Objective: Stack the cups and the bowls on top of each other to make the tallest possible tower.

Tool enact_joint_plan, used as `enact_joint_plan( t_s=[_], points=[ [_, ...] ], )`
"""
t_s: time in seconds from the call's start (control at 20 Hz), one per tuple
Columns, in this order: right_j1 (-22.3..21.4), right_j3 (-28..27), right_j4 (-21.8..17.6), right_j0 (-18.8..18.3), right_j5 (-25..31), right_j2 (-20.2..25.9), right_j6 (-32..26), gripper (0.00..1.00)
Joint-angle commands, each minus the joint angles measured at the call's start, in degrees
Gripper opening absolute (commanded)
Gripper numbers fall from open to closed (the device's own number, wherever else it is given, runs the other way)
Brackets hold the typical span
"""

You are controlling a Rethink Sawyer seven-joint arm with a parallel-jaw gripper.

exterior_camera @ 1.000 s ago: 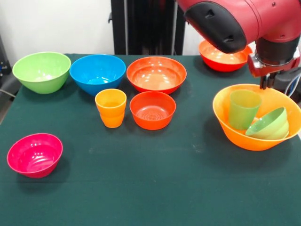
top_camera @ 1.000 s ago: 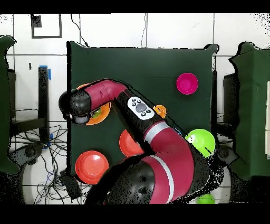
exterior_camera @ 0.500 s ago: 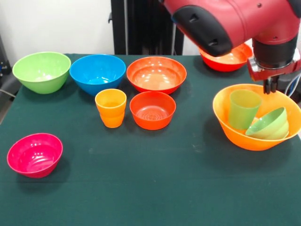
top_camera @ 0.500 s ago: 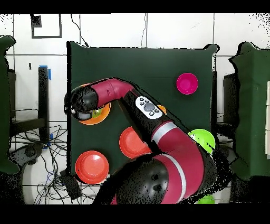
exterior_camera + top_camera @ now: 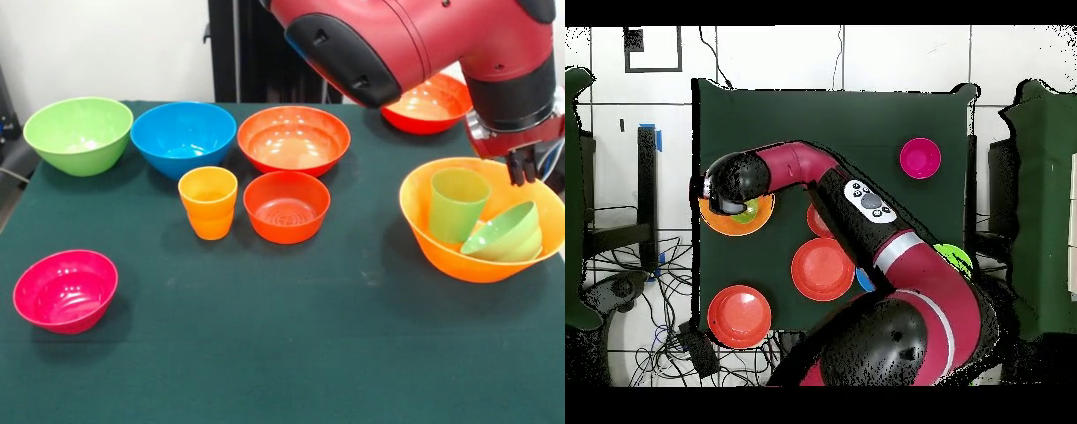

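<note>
The largest orange bowl (image 5: 441,243) stands at the right of the front view. Inside it, a translucent green cup (image 5: 457,205) stands upright and a small green bowl (image 5: 505,233) leans on its side. My gripper (image 5: 522,170) hangs just above the bowl's back right rim, shut and empty. In the overhead view the arm's head covers most of this bowl (image 5: 723,218). An orange cup (image 5: 208,203) and a small red-orange bowl (image 5: 286,206) stand side by side mid-table.
Along the back stand a green bowl (image 5: 78,132), a blue bowl (image 5: 183,137), a red-orange bowl (image 5: 293,140) and another red-orange bowl (image 5: 428,104). A pink bowl (image 5: 65,290) sits near the front left. The arm's elbow hangs over the back right.
In the front view the gripper has moved right and slightly down, from behind the green cup to above the orange bowl's back right rim. The bowls and cups have not moved.
</note>
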Motion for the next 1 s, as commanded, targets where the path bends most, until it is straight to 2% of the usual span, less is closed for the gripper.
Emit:
enact_joint_plan(
  t_s=[0.05,0.5,0.7,0.9,0.95,1.0],
  points=[
    [3.54,0.37,-0.9,-1.68,-5.67,2.7,-8.99,0.0],
    [5.27,2.27,-3.39,-4.84,-13.72,4.5,-8.69,0.0],
    [6.83,1.45,-4.27,-5.3,-14.99,4.29,-9.46,0.0],
    [6.03,1.51,-5.48,-4.54,-15.58,2.47,-8.21,0.0],
    [5.54,1.69,-6.4,-4.37,-16.41,2.11,-7.68,1.0],
    [5.35,1.72,-6.73,-4.29,-16.43,1.97,-7.9,1.0]
  ],
)
